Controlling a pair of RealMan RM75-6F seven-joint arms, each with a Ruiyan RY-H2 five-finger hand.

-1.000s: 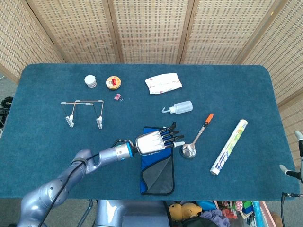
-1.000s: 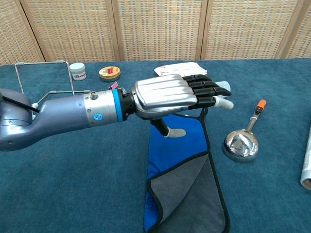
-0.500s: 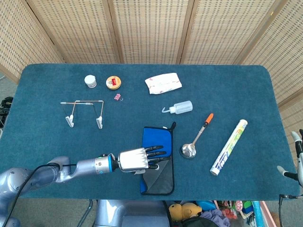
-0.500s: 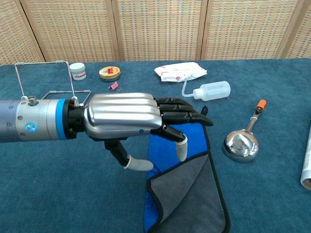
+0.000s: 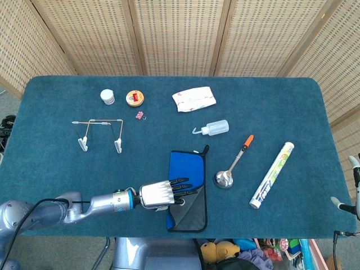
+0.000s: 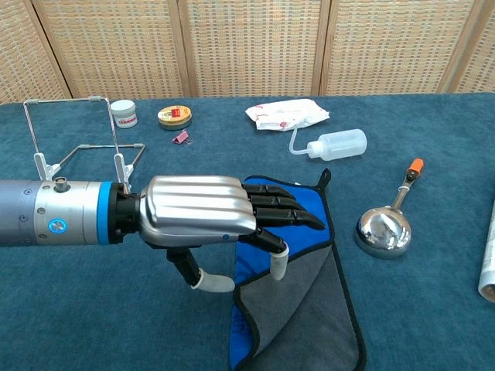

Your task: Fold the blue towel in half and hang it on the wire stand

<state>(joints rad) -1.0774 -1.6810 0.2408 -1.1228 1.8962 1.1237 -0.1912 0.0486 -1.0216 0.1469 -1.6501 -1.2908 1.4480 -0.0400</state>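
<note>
blue microfibre towel with black edging (image 5: 185, 188) lies flat near the table's near edge, centre, already doubled lengthwise; its near-right corner is turned back, grey underside showing (image 6: 305, 305). silver-backed left hand with black fingers (image 6: 224, 216) hovers over the towel's left edge, palm down, fingers loosely spread and slightly curled, thumb hanging below; it holds nothing. whether any fingertip touches the cloth, cannot tell. right hand (image 5: 351, 185) barely shows at the far right frame edge; its finger state can't be read.

thin wire stand with white feet (image 5: 100, 134) sits well apart, to the far left of the towel.

judgement: the cloth looks light, soft and limp, will sag and unfold if lifted by one point. best take hold along the folded long edge or pinch both layers at the far end, so the layers stay together for draping over the stand's top bar.
</note>
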